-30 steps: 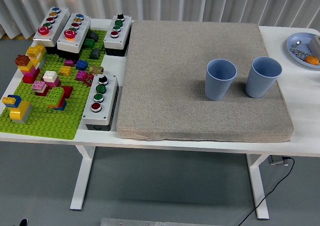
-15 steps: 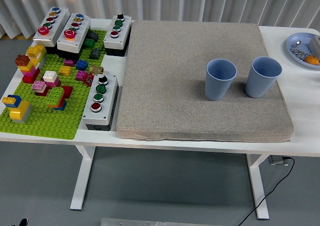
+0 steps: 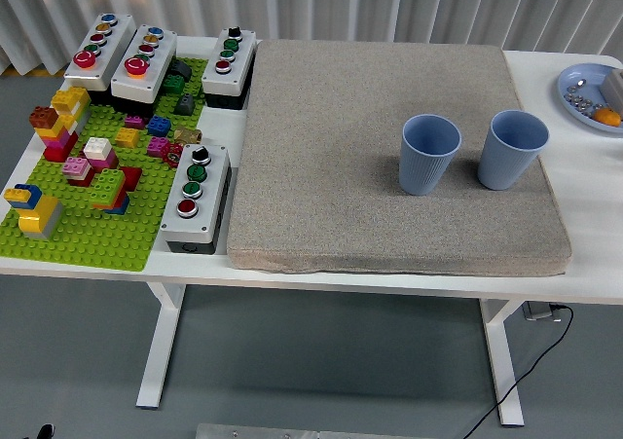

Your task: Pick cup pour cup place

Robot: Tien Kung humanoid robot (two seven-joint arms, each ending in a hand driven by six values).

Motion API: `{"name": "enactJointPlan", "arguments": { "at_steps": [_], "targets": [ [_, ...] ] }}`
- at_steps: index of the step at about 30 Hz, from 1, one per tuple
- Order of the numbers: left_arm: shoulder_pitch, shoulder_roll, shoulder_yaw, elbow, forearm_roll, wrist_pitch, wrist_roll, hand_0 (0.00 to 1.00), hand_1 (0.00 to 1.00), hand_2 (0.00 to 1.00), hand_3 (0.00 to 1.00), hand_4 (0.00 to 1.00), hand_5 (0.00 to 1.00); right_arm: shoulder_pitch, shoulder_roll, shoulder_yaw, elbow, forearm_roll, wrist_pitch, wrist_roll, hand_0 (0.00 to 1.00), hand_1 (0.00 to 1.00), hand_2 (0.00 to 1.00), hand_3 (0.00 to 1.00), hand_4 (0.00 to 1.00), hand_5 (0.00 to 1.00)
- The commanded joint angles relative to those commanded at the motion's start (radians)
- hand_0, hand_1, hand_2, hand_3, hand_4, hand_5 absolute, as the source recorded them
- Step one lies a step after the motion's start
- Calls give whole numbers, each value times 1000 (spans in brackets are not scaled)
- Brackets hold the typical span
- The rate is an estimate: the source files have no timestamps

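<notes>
Grey foam mat (image 3: 389, 147) mostly bare: open room left and front of the two ribbed blue cups, left cup (image 3: 427, 154) and right cup (image 3: 511, 148), which stand upright w/ a narrow gap between. Worktop (image 3: 584, 205) left side is crowded: green brick baseplate (image 3: 88, 235), grey button boxes (image 3: 195, 198). Blue plate (image 3: 589, 98) sits far right.

Bright, even overhead light; both cups (image 3: 428, 153) cast soft shadows leftward on the mat (image 3: 321, 166); focus sharp throughout.

Two matt, ribbed blue plastic cups (image 3: 428, 154) stand on a rough, grainy beige mat (image 3: 380, 147) covering a smooth white table (image 3: 584, 215).
</notes>
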Motion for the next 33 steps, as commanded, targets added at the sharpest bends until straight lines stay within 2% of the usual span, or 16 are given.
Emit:
{"name": "enactJointPlan", "arguments": {
  "at_steps": [33],
  "targets": [
    [0,2,0,0,3,0,-1,707,659,729,666,459,965,4,5,-39,10,-36,-7,-9,932,860,920,884,770,901]
  ]
}}
